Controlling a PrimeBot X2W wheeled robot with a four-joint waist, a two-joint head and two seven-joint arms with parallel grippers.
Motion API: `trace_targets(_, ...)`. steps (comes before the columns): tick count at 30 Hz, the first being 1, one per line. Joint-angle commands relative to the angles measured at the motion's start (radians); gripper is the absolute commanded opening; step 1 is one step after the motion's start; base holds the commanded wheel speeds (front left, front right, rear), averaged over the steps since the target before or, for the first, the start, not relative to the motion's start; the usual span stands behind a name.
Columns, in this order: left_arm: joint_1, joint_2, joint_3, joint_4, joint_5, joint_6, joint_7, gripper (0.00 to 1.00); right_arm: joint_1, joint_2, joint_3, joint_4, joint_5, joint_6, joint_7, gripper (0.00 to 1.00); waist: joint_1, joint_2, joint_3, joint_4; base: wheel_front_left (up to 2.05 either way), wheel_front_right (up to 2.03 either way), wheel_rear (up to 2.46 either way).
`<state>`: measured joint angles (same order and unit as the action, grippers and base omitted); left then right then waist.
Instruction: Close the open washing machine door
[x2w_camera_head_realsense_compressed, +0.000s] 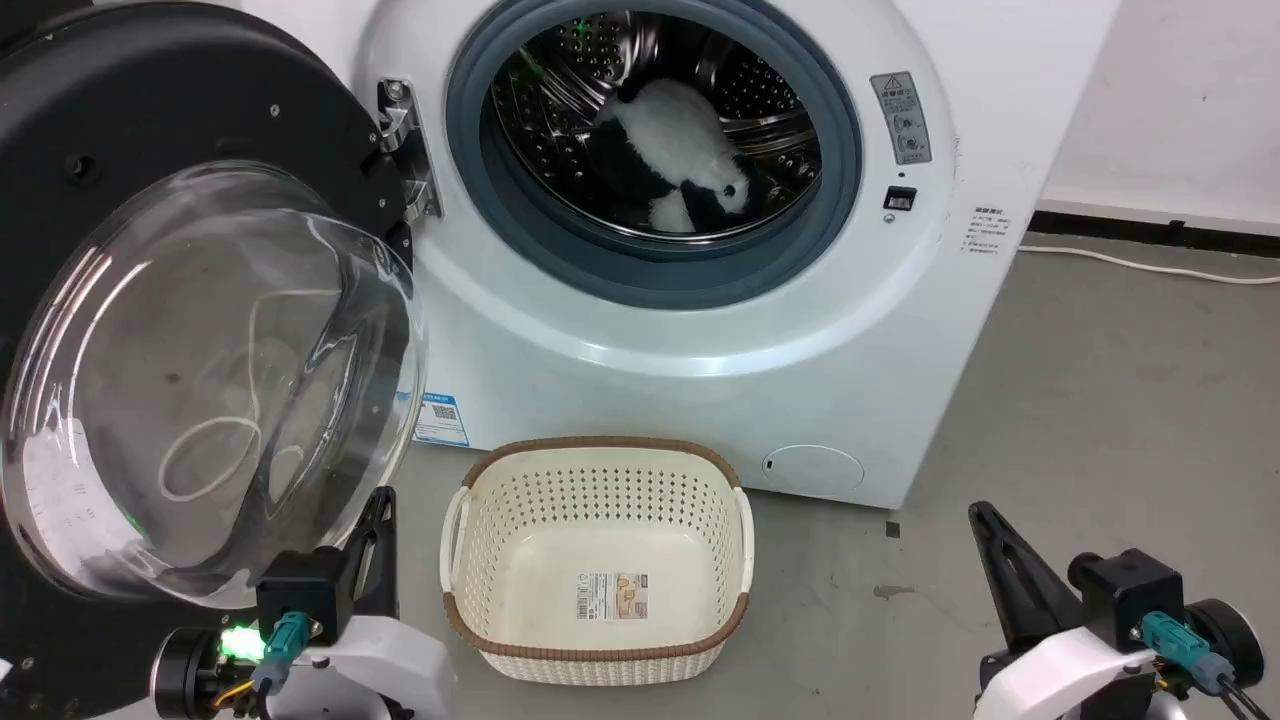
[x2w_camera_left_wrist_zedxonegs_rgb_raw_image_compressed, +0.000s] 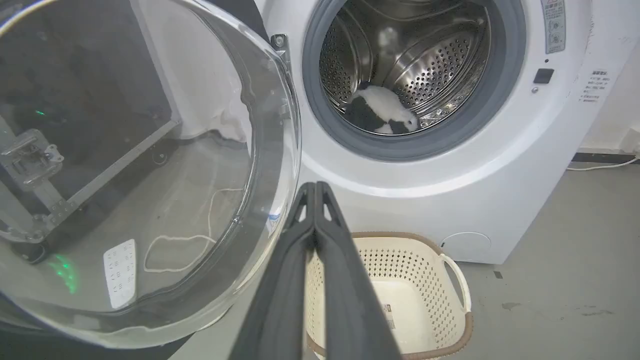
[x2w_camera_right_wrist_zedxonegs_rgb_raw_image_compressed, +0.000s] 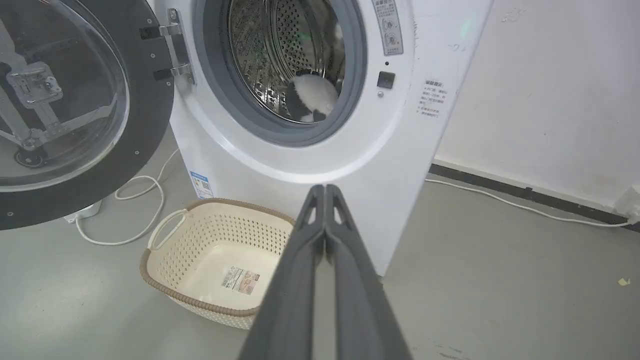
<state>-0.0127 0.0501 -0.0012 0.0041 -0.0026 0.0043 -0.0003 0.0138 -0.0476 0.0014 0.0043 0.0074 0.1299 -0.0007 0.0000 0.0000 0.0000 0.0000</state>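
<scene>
Presently, the closing step has not begun. The washing machine door (x2w_camera_head_realsense_compressed: 200, 380) stands swung wide off the left side of the washing machine (x2w_camera_head_realsense_compressed: 700, 330), and neither gripper holds it. In my judgement the next move calls for getting round to the door's far face or free edge and pushing it toward the machine's porthole, firmly enough for the latch to catch.

Head view. The door hangs on its hinge (x2w_camera_head_realsense_compressed: 405, 150) at the left edge of the machine's porthole, its glass bowl bulging toward the camera. A black-and-white soft toy (x2w_camera_head_realsense_compressed: 680, 150) lies inside the machine's drum. A cream basket (x2w_camera_head_realsense_compressed: 600, 447) sits on the floor directly in front of the machine. The left gripper (x2w_camera_head_realsense_compressed: 382, 503) is off the machine's lower left corner, at the lower edge of the door's glass. It is close, though contact cannot be confirmed. The right gripper (x2w_camera_head_realsense_compressed: 985, 522) is off the machine's right front corner, well apart from the door.

Left wrist view. The left gripper's fingers lie pressed together with nothing between them. The door's glass is just to the left of the tips, which point at the machine's front panel below the porthole.

Right wrist view. The right gripper's fingers are likewise together and empty, aimed at the machine's lower front. The door stands well off to the machine's left, so the left gripper is the nearer one.
</scene>
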Motion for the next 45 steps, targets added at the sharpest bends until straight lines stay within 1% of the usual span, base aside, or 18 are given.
trace_targets(1, 0.013, 0.0, 0.001, -0.004, 0.003, -0.004, 0.0, 0.0, -0.014, -0.003, -0.001, -0.004, -0.007, 0.001, 0.001, 0.0, 0.0, 0.0, 0.0, 0.0, 0.0, 0.0, 0.0)
trace_targets(45, 0.013, 0.0, 0.001, -0.004, 0.003, -0.004, 0.0, 0.0, -0.014, -0.003, -0.001, -0.004, -0.007, 0.001, 0.001, 0.0, 0.0, 0.0, 0.0, 0.0, 0.0, 0.0, 0.0)
